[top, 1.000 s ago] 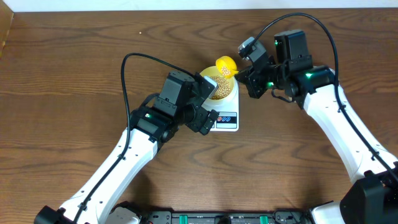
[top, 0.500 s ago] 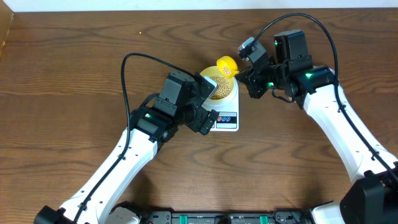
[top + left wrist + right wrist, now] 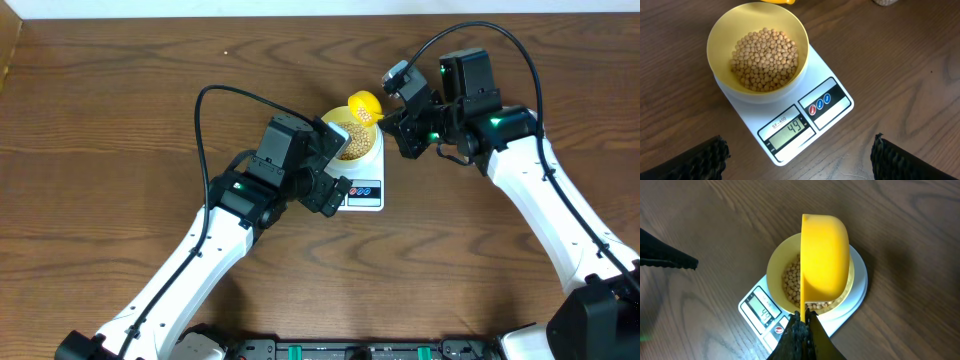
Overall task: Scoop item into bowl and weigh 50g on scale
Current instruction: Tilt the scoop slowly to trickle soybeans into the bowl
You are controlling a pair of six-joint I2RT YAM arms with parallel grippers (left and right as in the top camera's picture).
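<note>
The right pincer (image 3: 802, 322) is clamped together on the thin handle of the yellow scoop (image 3: 825, 250). In the right wrist view the handle runs straight up from bottom centre, so the scoop's long axis is vertical in the frame. Its cup is at the far end, rolled onto its side, with the straight rim to the left and the rounded back to the right. The cup hangs over the right half of the bowl (image 3: 774, 267); whether it touches the rim cannot be told. Overhead, the scoop shows as a yellow cup with beans in it at the bowl's upper edge.

The left pincer (image 3: 800, 142) stands wide apart and holds nothing. Its two dark fingers (image 3: 702, 160) sit in the lower corners of the left wrist view, with the scale (image 3: 835, 117) beyond them.

That view shows the bowl uncovered: pale yellow, upright, resting on the scale's upper-left end, with the beans (image 3: 765, 60) heaped across its bottom. The display (image 3: 790, 131) reads 49, beside the coloured buttons (image 3: 820, 104). Here the scale's long axis runs from upper left down toward lower centre, display end lowest. Overhead, the scale lies at frame centre on the brown wooden counter (image 3: 120, 100), between the two arms, with its display end pointing to the bottom edge.
</note>
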